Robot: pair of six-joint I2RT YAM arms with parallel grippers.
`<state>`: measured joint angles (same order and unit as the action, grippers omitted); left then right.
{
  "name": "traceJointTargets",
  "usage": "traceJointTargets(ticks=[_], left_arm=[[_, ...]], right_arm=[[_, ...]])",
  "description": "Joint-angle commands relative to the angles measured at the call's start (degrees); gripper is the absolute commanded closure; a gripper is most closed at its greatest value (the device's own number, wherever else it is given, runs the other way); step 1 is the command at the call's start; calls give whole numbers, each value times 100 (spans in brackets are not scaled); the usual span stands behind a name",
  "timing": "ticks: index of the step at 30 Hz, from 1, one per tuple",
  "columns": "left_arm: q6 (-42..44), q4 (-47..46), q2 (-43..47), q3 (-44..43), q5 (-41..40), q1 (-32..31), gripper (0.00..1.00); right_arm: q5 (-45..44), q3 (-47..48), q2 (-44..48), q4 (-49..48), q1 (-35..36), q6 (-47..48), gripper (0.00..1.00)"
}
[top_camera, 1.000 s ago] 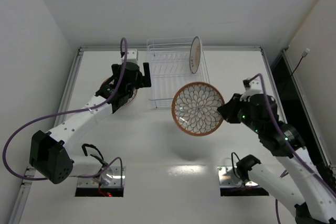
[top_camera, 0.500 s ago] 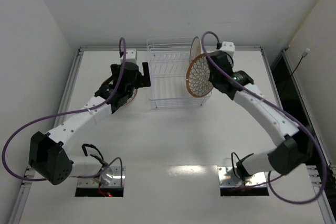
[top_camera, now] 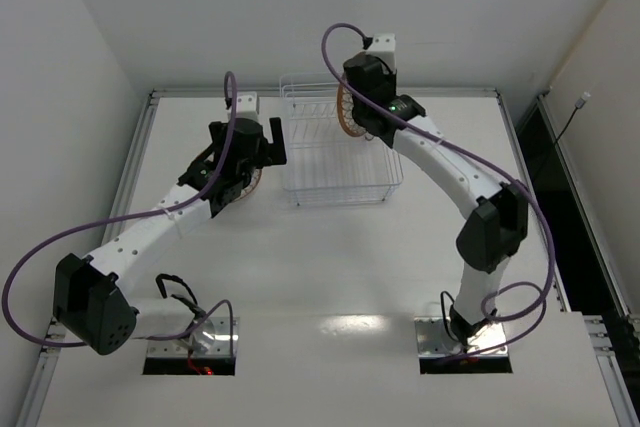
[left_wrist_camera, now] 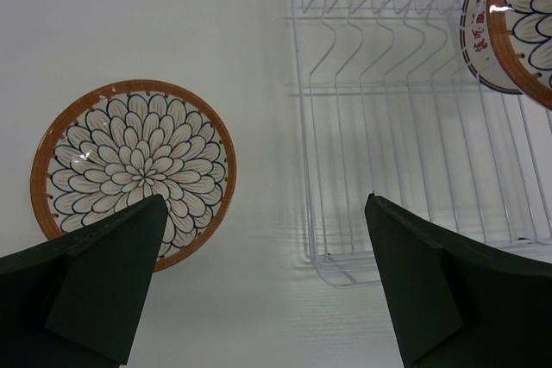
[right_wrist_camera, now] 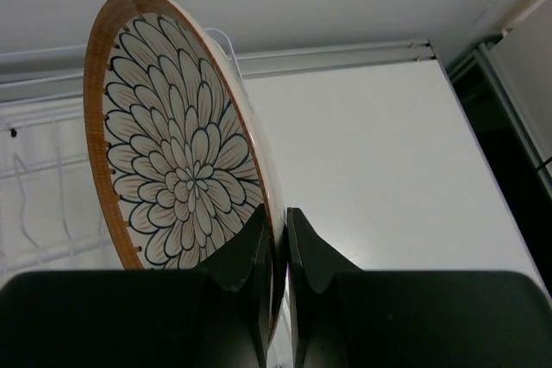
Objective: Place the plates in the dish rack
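From the overhead camera, your right arm reached far across the counter point(top_camera: 330, 277) to the back of the dish rack point(top_camera: 345, 197). Your right tool point(top_camera: 358, 109) sat above the rack's far right part, pinching the held plate point(top_camera: 344, 112), which stood on edge with only a strip of its brown rim showing beside the arm. Your left arm stretched out on the left side of the rack, the left tool point(top_camera: 265, 147) just beside the rack's left wall. The flat plate point(top_camera: 252, 184) lay on the counter under that arm, mostly hidden by it.

From the left wrist camera, your left tool point(left_wrist_camera: 265, 204) was spread wide with nothing between its fingers point(left_wrist_camera: 103, 273). The flat plate point(left_wrist_camera: 134, 170) lay face up on the counter point(left_wrist_camera: 259, 58), left of the dish rack point(left_wrist_camera: 397, 127) and clear of its wires, with the left finger overlapping its lower edge in the picture. A brown rim and petal pattern point(left_wrist_camera: 517, 15) showed in the top right corner over the rack; you could not tell from there whether it was one plate or two.

From the right wrist camera, your right tool point(right_wrist_camera: 278, 211) was pressed together on the lower rim of the held plate point(right_wrist_camera: 172, 144), one finger on each side. The plate stood nearly upright, its petal face turned left, and the rack's wires point(right_wrist_camera: 34, 213) showed beyond it on the left.
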<state>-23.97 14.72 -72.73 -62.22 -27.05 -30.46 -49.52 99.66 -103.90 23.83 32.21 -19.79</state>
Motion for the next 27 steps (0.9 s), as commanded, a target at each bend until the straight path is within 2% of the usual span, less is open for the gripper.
traceJointTargets(ticks=[1, 21, 27], left_arm=[[-108, -101, 180, -177, 24, -30, 0], [-170, -39, 233, -230, 200, -30, 0], [-170, -39, 285, -230, 200, -30, 0]], right_arm=[[-927, 842, -480, -1117, 136, 598, 100], [-1675, 1205, -1563, -3147, 190, 2515, 100], [-1825, 1363, -1686, -3367, 190, 2813, 100]])
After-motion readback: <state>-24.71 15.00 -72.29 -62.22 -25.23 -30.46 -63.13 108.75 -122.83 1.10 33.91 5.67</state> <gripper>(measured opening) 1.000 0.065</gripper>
